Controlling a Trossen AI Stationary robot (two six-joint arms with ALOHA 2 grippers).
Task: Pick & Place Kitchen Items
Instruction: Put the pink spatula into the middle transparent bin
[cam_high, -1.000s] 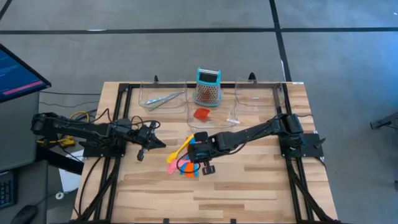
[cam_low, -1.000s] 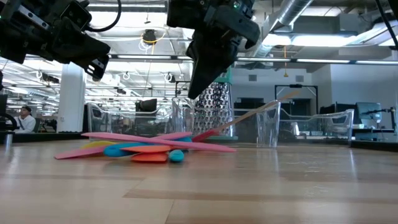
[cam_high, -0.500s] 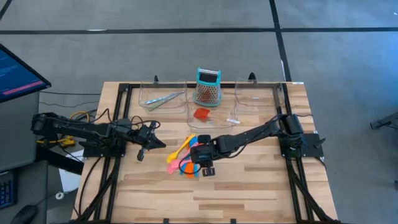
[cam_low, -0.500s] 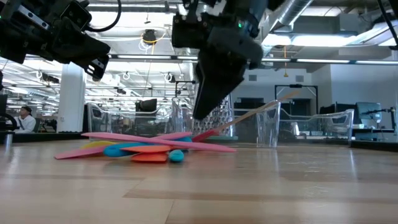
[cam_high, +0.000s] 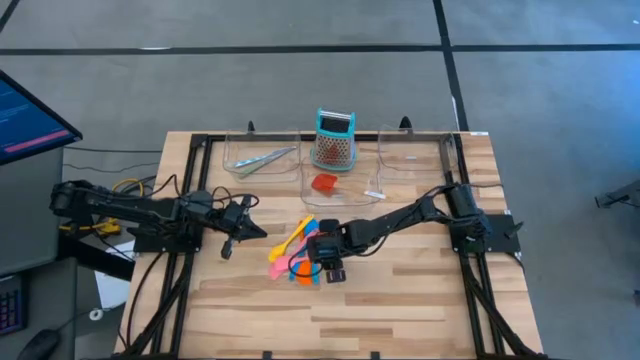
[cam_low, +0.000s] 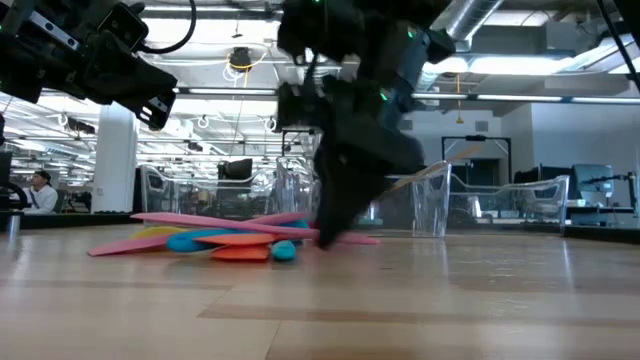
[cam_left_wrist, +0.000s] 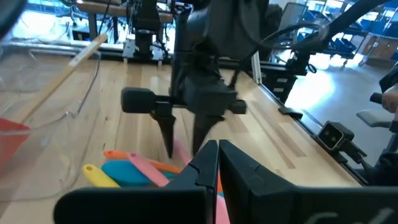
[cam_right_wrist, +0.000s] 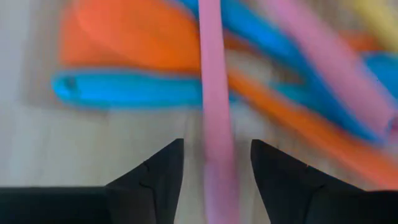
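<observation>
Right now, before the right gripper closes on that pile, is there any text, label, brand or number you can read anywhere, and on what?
None can be read.
Monitor at the high view's left edge: lines of text on its blue screen, too small to read.
Grater, clear trays, utensils: no lettering shows.
Right gripper and left gripper: no markings visible.

Utensils lie in a crossed heap (cam_high: 295, 255) mid-surface: pink strips, orange, blue, yellow pieces, all flat and overlapping. One long pink handle (cam_right_wrist: 214, 118) runs over the blue (cam_right_wrist: 124, 90) and orange (cam_right_wrist: 124, 37) ones. Silvery tongs (cam_high: 262, 159) rest in a clear tray at back left. Red item (cam_high: 324, 183), prob. a spatula, sits in the middle tray.
</observation>
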